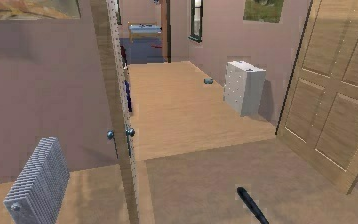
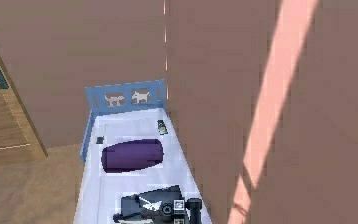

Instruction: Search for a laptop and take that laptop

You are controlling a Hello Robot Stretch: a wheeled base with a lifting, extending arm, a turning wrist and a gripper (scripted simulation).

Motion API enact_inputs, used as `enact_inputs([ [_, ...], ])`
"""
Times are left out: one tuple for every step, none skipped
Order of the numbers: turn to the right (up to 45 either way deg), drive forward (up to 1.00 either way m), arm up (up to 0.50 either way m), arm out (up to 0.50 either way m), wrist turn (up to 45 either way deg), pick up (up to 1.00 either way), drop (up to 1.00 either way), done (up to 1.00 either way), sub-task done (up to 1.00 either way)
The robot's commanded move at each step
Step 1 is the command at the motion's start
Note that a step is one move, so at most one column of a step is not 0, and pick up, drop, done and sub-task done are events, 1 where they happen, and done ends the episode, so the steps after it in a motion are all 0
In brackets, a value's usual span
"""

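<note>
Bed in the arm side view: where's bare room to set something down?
Bare sheet lies between the blue headboard and the purple pillow, left of a small dark thing. A narrower strip runs between pillow and gripper. The near end of the bed is crowded by the gripper.

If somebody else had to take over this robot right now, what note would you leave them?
Gripper: seen at the near end of a bed; I cannot tell whether it holds anything.
Things: a purple pillow and a small dark item lie on the bed. Ahead, a hallway with a white dresser leads on to a far room.
Done: no laptop identified yet.
Left: find the laptop and take it.
</note>
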Motion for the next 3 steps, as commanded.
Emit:
enact_inputs([
  [0.0,0.0,-0.3,0.0,0.0,0.0,0.0,0.0,0.0],
  [0.0,0.0,0.0,0.0,0.0,1.0,0.0,0.0,0.0],
  [0.0,0.0,0.1,0.0,0.0,0.0,0.0,0.0,0.0],
])
